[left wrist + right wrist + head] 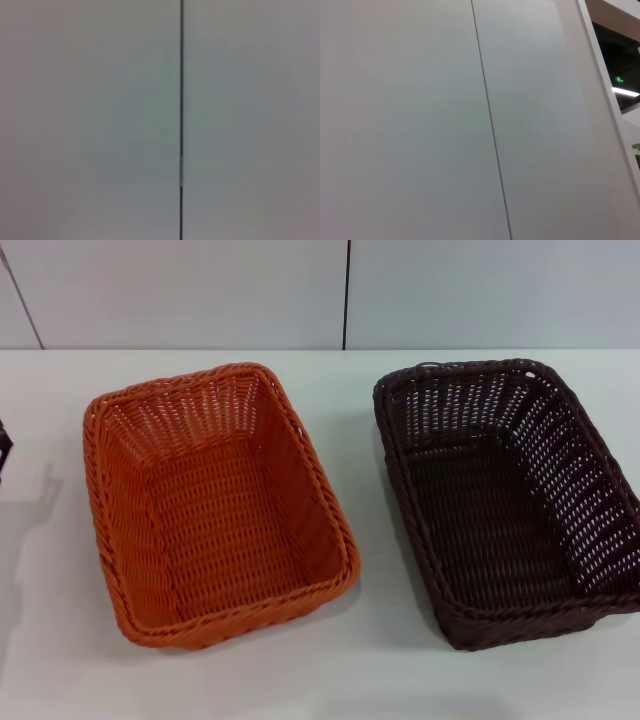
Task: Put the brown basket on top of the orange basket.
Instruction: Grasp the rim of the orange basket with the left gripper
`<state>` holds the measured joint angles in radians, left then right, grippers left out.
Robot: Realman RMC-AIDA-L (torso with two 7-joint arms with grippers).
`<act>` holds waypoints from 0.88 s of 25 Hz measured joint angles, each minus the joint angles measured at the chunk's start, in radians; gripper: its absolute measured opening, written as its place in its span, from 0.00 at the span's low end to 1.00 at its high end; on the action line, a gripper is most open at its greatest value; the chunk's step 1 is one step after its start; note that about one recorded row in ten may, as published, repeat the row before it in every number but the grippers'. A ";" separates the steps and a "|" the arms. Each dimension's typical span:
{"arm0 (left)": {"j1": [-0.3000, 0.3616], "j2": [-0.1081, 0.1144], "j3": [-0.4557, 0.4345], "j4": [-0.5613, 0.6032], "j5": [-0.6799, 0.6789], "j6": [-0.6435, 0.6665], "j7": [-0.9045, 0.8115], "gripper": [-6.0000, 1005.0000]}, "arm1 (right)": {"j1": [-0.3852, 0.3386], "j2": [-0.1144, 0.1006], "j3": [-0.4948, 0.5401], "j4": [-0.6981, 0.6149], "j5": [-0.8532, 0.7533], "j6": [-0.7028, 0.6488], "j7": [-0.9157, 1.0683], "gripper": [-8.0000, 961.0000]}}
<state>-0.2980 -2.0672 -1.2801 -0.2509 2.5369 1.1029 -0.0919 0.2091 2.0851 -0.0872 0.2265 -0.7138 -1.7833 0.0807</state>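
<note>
Brown basket (510, 500) sits on my right, apart from orange basket (215, 505), long axes running away from me; right arm nearer; neither gripper visible, state unknown.

Bright even overhead light, soft shadows on the table (330, 670), blurred left wrist view.

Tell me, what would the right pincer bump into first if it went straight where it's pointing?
Probably the white wall panel: it fills the right wrist view. How far off it is, I can't tell.
</note>
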 joint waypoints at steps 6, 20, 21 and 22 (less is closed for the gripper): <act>-0.003 0.023 -0.016 -0.054 0.040 -0.005 0.043 0.77 | 0.010 0.000 0.020 0.037 -0.006 -0.081 0.003 0.77; 0.070 0.071 -0.264 -0.865 0.193 -0.977 0.257 0.76 | 0.074 -0.005 0.022 0.000 -0.001 -0.122 0.040 0.77; 0.074 0.041 -0.346 -1.008 0.203 -1.189 0.260 0.76 | 0.070 -0.005 0.023 -0.008 0.000 -0.123 0.053 0.77; 0.074 0.041 -0.346 -1.008 0.203 -1.189 0.260 0.76 | 0.070 -0.005 0.023 -0.008 0.000 -0.123 0.053 0.77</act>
<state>-0.2242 -2.0259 -1.6258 -1.2594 2.7403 -0.0866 0.1685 0.2791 2.0797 -0.0645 0.2187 -0.7142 -1.9058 0.1335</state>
